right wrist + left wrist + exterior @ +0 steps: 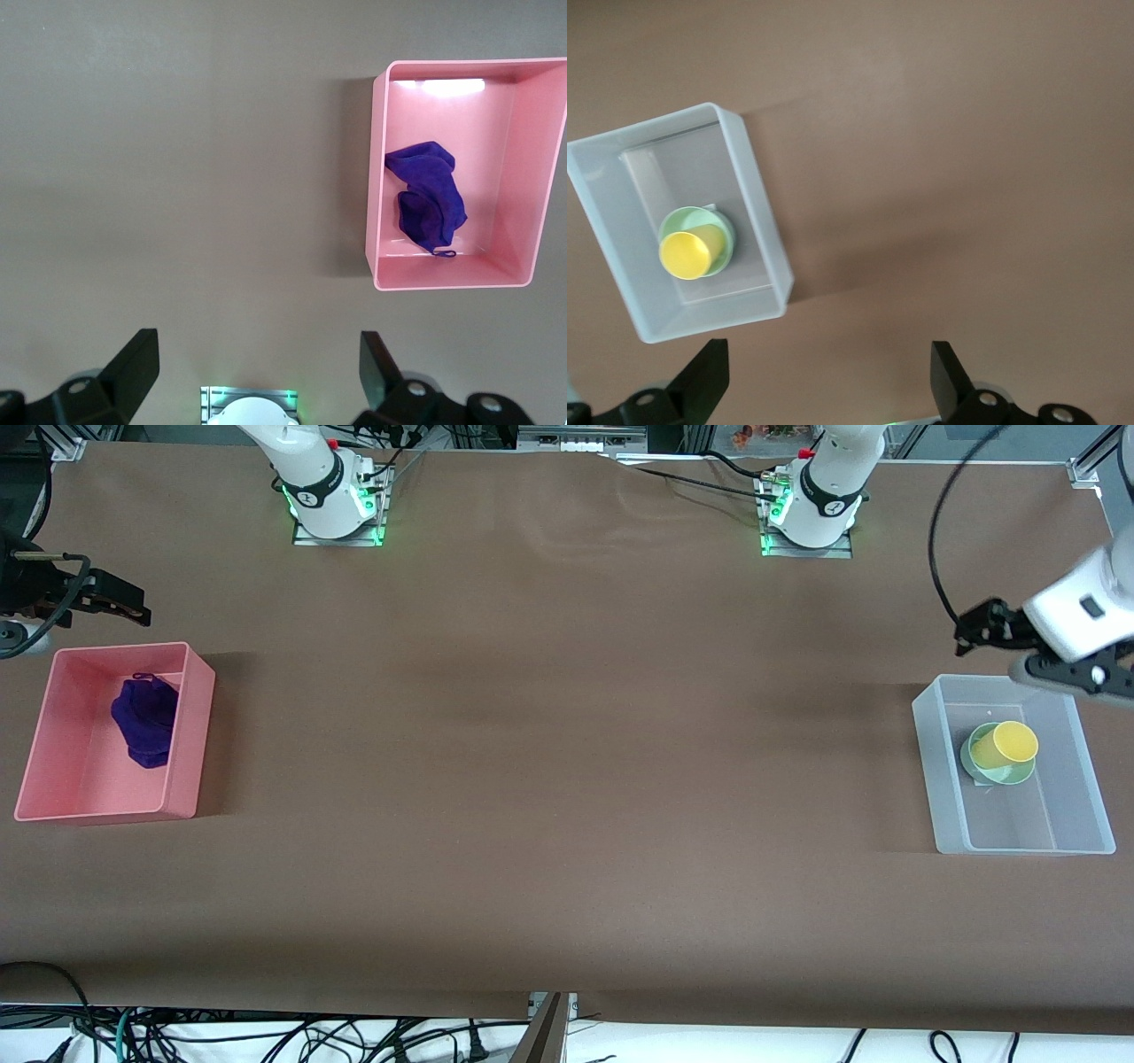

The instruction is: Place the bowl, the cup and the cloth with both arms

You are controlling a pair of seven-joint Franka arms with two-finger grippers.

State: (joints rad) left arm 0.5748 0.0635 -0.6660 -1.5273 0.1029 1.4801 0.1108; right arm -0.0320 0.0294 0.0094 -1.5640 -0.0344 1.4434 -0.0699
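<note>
Listing contents, brown table [567, 779]: 2 bins, 1 bowl, 1 cup, 1 cloth, 2 arms.

Bin 1: pink rectangular plastic bin [190, 735], right arm's end. Holds 1 deep purple wrinkled fabric cloth [146, 722], lying crumpled against one long wall. Right wrist view shows a small loop at the cloth's edge; front view shows it too.

Bin 2: clear rectangular plastic bin [930, 771], left arm's end. Holds 1 pale mint-green round bowl [974, 766] w/ 1 plain yellow plastic cup [1005, 746] in it, cup tilted.

Left gripper [974, 631]: in the air over table by clear bin's edge, fingers spread, nothing held; spread seen only in left wrist view.

Right gripper [128, 602]: over table by pink bin, jaws wide, empty. Front view alone shows both arm bases.
</note>
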